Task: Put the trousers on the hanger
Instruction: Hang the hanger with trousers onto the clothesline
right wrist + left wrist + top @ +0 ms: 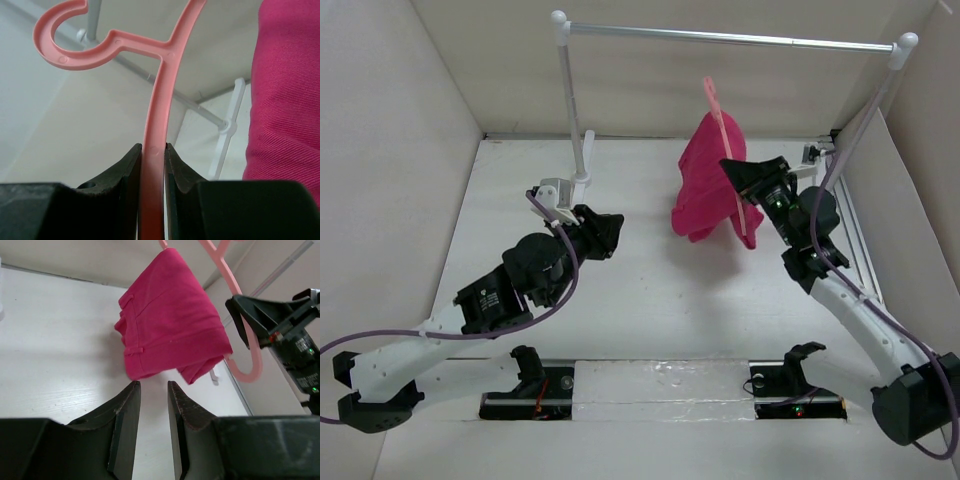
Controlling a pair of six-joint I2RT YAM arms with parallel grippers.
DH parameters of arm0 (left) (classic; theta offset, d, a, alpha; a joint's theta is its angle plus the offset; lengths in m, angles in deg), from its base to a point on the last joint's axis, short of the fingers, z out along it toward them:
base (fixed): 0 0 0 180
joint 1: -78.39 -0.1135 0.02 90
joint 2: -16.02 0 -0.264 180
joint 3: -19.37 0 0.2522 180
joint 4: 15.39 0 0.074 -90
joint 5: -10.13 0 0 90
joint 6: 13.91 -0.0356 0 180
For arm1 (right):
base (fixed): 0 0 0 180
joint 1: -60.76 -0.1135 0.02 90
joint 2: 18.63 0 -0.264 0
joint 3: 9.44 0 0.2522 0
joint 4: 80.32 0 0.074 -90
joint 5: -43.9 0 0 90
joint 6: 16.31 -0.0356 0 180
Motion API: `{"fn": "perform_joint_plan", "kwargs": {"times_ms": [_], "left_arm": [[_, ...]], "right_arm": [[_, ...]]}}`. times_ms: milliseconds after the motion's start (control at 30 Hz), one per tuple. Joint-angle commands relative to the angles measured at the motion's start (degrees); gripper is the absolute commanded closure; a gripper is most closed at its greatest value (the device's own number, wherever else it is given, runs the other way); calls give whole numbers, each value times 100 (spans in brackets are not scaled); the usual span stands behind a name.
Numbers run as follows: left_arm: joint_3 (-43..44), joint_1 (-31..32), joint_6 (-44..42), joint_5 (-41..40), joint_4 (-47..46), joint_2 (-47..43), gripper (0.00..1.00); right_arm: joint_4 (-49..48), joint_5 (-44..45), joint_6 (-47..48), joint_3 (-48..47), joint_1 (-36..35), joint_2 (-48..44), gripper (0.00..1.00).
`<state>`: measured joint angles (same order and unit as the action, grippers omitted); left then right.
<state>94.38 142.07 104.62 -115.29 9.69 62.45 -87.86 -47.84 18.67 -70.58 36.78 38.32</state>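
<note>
A: Status, quick?
B: My right gripper [152, 148] is clenched on the hanger [158, 100] frame. Trousers [170, 320] are draped over it, bunched, up in the air. Left gripper [153, 387] is released, nothing in it.
A: Risks?
B: Imo the cloth hangs lopsided, so if I tilt the hanger it slides off. Thin plastic could also twist in my pinch.

The trousers [290, 100] are soft, matt magenta cloth with a fine diagonal weave that shows close up, while the hanger [156, 90] is smooth pale-pink moulded plastic with a faint sheen. The right pincer [153, 147] and the left pincer [153, 385] both have matt black fingers that look like hard plastic, slightly grainy at the edges. The garment rail [730, 38] has a bright metal bar on glossy white posts, and the bench [55, 365] is matt white with a faint wood-like grain.
</note>
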Motion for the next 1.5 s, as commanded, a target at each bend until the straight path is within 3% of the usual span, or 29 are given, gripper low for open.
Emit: {"fn": "perform_joint_plan", "kwargs": {"times_ms": [0, 267, 600, 967, 1167, 1233, 1267, 1367, 1467], "left_arm": [[10, 22, 178, 141, -174, -73, 76], [-254, 22, 363, 88, 90, -205, 77], [-439, 22, 478, 228, 231, -144, 77], [-404, 22, 521, 246, 319, -12, 77], [-368, 22, 592, 123, 459, -3, 76], [-351, 22, 583, 70, 460, 41, 74], [-351, 22, 583, 70, 477, 58, 73], [-325, 22, 548, 105, 469, 164, 69], [-263, 22, 487, 167, 442, 287, 61]], "right_arm": [[-2018, -415, -465, -771, 455, 88, 100], [-2396, -740, -1167, -1107, 1886, 264, 100], [-2967, -1179, -1924, -1063, 3170, 571, 100], [-3504, -1610, -2346, -1555, 3726, 1853, 100], [-3083, -1812, -2039, -1319, 3901, 1873, 100], [-2768, -1918, -1794, -1117, 3963, 1697, 91], [-2565, -1962, -1653, -1073, 4085, 1601, 73], [-1671, -2198, -994, -1063, 4270, 1232, 47], [-659, -2541, -344, -1316, 4613, 915, 32]]}}
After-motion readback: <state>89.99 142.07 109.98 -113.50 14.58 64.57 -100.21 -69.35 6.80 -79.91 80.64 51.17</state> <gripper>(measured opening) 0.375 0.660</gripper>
